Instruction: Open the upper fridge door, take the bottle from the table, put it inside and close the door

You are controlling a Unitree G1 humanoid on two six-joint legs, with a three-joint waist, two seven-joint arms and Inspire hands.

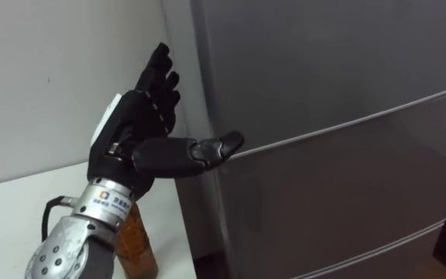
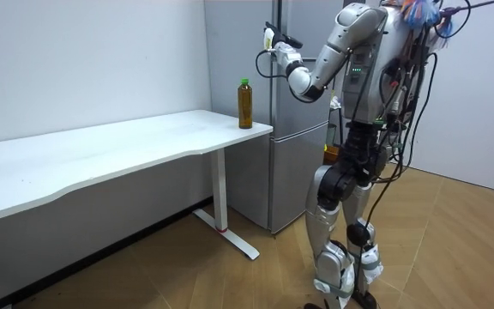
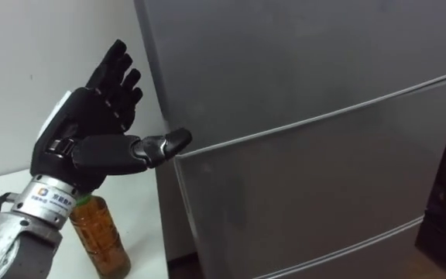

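The bottle's (image 3: 99,232) neck is hidden behind the left wrist. The bottle stands upright at the corner of the white table (image 2: 144,142), just beside the grey fridge (image 1: 324,77), whose doors are closed. The left hand (image 1: 142,116) hovers at the fridge's edge, fingers straight and slightly spread, thumb pointing at the door seam.

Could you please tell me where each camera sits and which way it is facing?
Left eye view: on the robot's head, facing the grey fridge doors close up; its open left hand is raised at the door edge, the bottle behind its wrist on the white table.
Right eye view: beside it on the head, the same scene from slightly further right.
Room view: off in the room, seeing the robot, its head out of frame, standing at the fridge by the table's end.
Shared: all show the left hand, bottle and fridge.
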